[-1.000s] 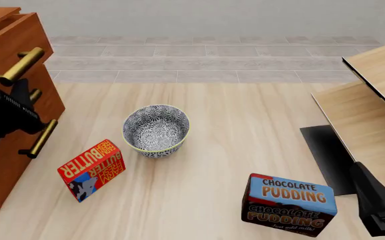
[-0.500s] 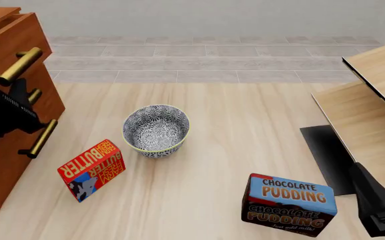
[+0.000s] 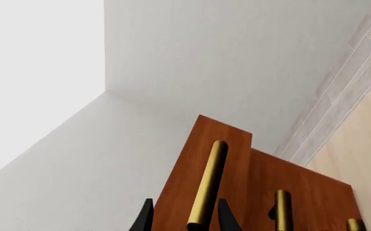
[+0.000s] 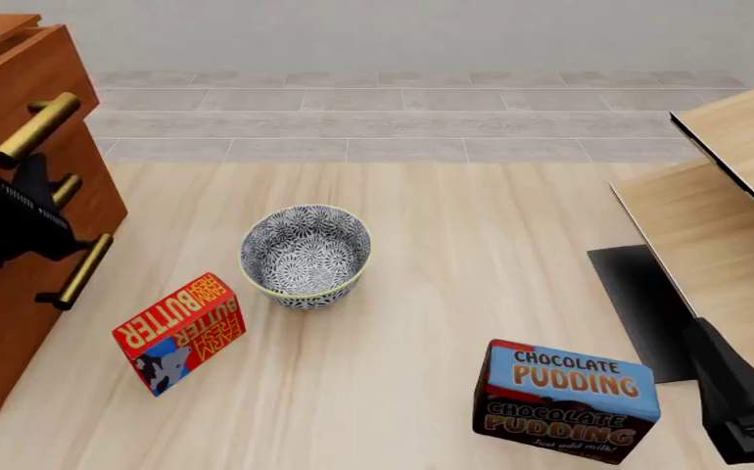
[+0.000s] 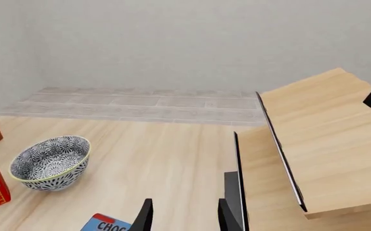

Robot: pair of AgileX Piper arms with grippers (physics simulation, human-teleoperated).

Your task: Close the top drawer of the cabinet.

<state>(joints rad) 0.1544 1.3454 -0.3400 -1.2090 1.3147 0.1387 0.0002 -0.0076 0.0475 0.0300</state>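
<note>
While the left gripper [image 3: 183, 219] straddles the top drawer [image 4: 31, 73] handle at the surface's ten o'clock, jaws parted and not clamped, an off-centre push could slip off, leaving the cabinet [image 4: 37, 235] open.

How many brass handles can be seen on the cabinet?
3: one on the top drawer, which sticks out; one on the middle drawer, partly hidden by the left arm; one on the lowest drawer.
</note>
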